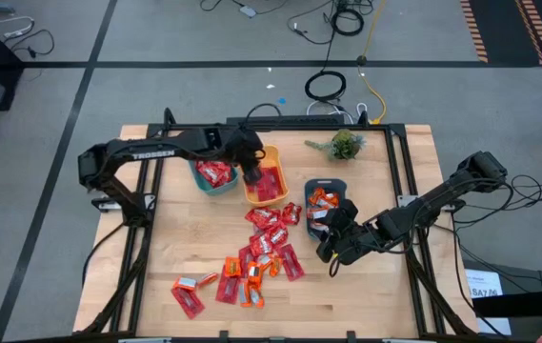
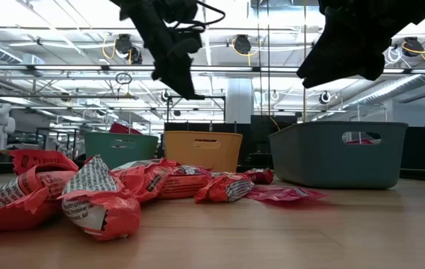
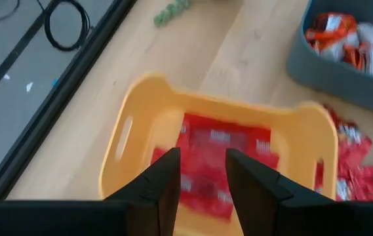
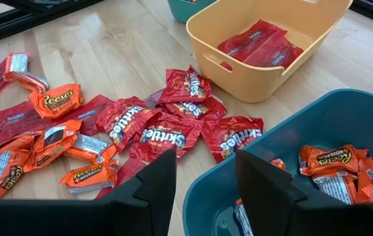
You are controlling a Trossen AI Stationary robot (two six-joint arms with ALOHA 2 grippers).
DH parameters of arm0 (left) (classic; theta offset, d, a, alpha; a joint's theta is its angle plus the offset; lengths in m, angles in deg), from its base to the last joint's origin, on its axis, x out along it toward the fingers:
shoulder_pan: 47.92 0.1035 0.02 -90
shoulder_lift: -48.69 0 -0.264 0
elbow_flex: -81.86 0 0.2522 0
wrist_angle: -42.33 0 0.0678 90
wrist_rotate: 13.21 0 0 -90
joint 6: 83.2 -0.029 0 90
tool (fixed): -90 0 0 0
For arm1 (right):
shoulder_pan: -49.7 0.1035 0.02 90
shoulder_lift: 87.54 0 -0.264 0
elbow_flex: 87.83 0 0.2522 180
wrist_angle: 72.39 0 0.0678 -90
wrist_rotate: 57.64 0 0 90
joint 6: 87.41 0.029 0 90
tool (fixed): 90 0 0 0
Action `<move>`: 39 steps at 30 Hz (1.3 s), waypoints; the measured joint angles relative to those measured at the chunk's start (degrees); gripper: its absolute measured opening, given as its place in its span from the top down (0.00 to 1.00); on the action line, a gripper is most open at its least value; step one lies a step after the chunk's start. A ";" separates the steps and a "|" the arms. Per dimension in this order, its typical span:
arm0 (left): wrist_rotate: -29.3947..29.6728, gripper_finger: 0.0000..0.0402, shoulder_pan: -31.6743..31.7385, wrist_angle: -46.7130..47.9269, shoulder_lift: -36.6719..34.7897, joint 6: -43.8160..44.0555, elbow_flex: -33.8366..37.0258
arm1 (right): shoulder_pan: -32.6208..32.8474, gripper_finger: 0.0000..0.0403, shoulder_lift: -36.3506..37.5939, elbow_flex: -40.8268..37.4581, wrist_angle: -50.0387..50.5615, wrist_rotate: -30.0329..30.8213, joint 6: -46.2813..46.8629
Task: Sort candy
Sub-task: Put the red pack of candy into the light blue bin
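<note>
Loose candy, mostly shiny red with some orange, lies scattered on the table's middle and near part; it also shows as candy in the right wrist view. My left gripper hangs open over the yellow bin, which holds red candy. The small teal bin beside it also holds red packets. My right gripper hovers open over the near end of the grey-blue bin, which holds orange candy. Nothing sits between either gripper's fingers.
A small green plant stands near the table's far edge. The three bins sit in a row across the table's far half. Bare wood lies along the near right part and the left side. Cables run on the floor beyond the far edge.
</note>
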 joint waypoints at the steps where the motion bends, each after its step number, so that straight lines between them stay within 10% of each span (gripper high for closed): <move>1: 0.00 0.67 0.00 1.29 -0.79 0.38 0.00 | -0.01 0.63 0.00 0.00 -0.01 0.01 0.00; 20: 8.87 0.67 -14.21 30.29 -15.91 25.37 1.31 | -0.02 0.63 0.01 0.00 -0.31 -0.03 -0.04; 39: 9.58 0.67 -26.48 21.48 -16.12 31.94 9.29 | -0.07 0.63 0.01 0.00 -1.51 -1.55 -0.06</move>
